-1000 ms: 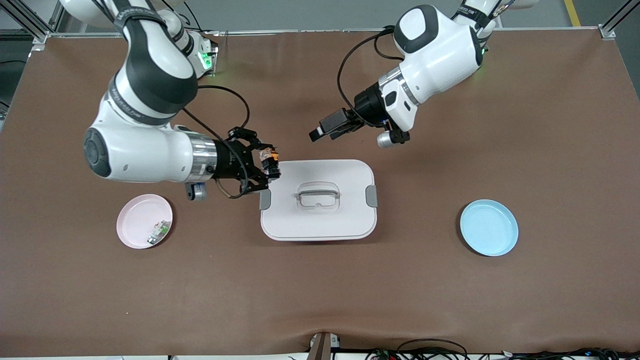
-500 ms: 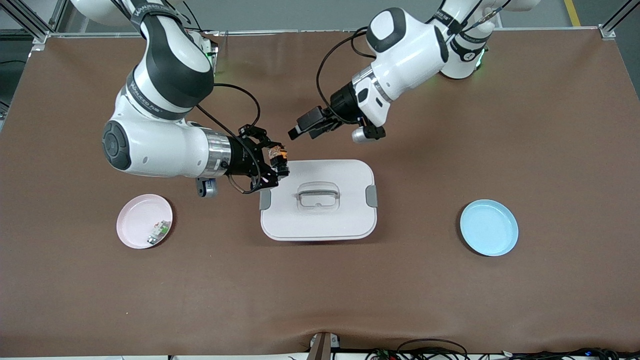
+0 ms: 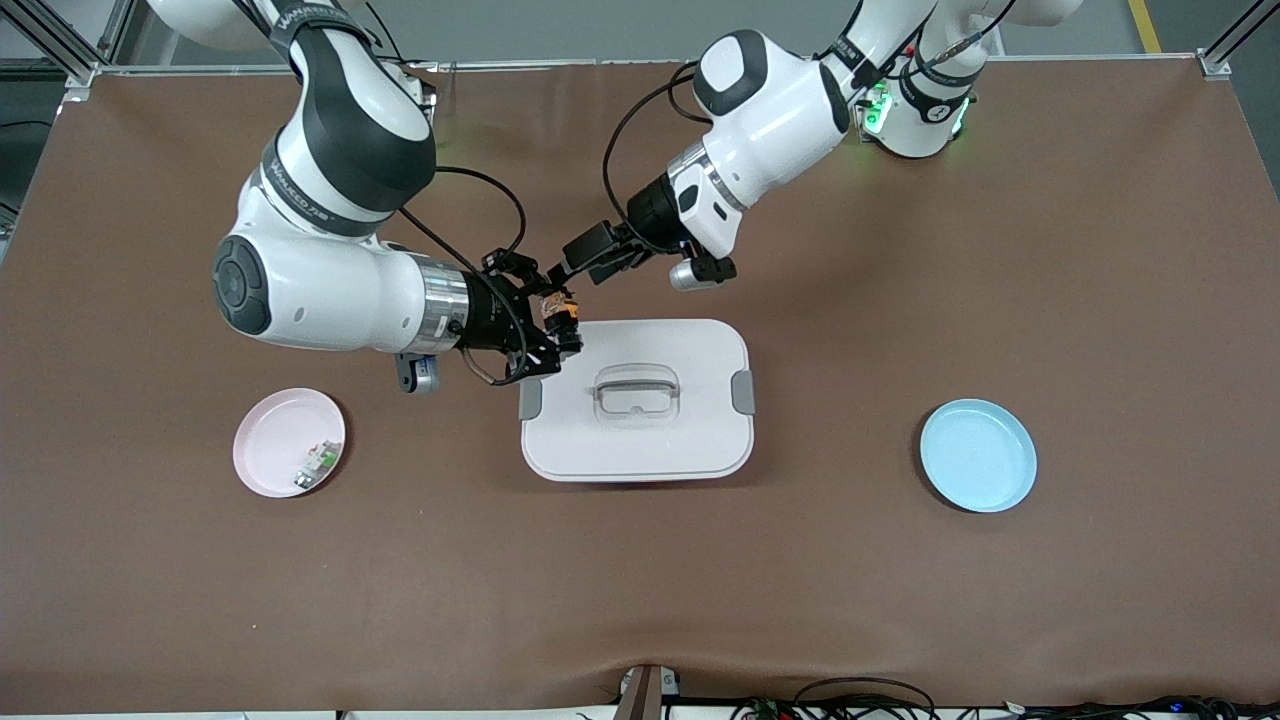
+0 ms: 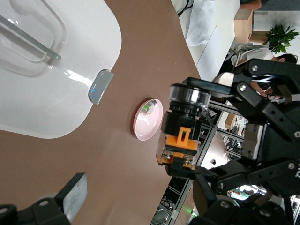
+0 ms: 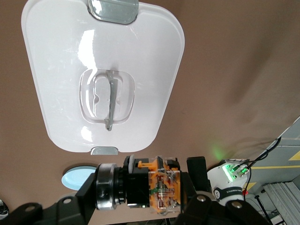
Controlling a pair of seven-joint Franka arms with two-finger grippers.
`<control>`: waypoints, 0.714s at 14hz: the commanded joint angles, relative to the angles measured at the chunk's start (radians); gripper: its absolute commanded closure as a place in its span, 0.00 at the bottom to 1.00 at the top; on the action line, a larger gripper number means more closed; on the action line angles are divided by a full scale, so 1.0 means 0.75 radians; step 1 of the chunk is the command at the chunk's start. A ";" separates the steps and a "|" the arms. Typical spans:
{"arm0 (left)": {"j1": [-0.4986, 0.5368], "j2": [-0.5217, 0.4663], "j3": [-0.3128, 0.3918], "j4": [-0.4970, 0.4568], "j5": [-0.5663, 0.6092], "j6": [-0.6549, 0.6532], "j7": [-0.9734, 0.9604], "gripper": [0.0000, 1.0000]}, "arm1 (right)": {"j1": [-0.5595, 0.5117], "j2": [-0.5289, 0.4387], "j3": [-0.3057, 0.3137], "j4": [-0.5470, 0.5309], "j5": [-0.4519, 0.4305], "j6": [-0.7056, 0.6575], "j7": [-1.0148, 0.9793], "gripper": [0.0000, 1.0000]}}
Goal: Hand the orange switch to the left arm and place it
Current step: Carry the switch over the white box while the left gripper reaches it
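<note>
The orange switch [image 3: 558, 309], a small black barrel with an orange body and a metal ring, is up in the air with my right gripper [image 3: 553, 322] shut on it. It hangs over the table at the corner of the white box [image 3: 640, 440] toward the right arm's end. In the right wrist view the switch [image 5: 140, 187] lies across the fingers, above the box lid [image 5: 61, 70]. My left gripper [image 3: 583, 257] stands open right beside the switch, not touching it. The left wrist view shows the switch [image 4: 180, 140] close ahead in the right gripper's black fingers.
A pink plate [image 3: 270, 435] holding a small green-and-white part [image 3: 318, 462] lies toward the right arm's end. A blue plate [image 3: 978, 455] lies toward the left arm's end. The box has grey side latches [image 3: 742, 391] and a recessed handle [image 3: 636, 390].
The left arm has swung its open gripper across toward the right gripper and the switch. The right gripper has shifted slightly along the box's edge, still holding the switch.
</note>
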 commanded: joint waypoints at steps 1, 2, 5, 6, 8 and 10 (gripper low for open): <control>-0.033 0.079 0.002 0.082 -0.018 0.074 0.001 0.00 | 0.026 -0.012 -0.012 -0.007 -0.013 0.011 0.030 1.00; -0.033 0.101 0.004 0.100 -0.016 0.085 0.001 0.00 | 0.032 -0.012 -0.012 -0.009 -0.033 0.011 0.030 1.00; -0.021 0.106 0.006 0.109 -0.016 0.085 0.009 0.00 | 0.063 -0.006 -0.012 -0.013 -0.060 0.011 0.030 1.00; -0.013 0.102 0.006 0.107 -0.016 0.085 0.009 0.00 | 0.067 -0.006 -0.012 -0.015 -0.066 0.011 0.030 1.00; -0.004 0.102 0.010 0.102 -0.016 0.085 0.011 0.00 | 0.081 -0.006 -0.012 -0.017 -0.066 0.011 0.032 1.00; 0.002 0.106 0.014 0.105 -0.016 0.085 0.019 0.00 | 0.092 -0.002 -0.012 -0.017 -0.068 0.011 0.032 1.00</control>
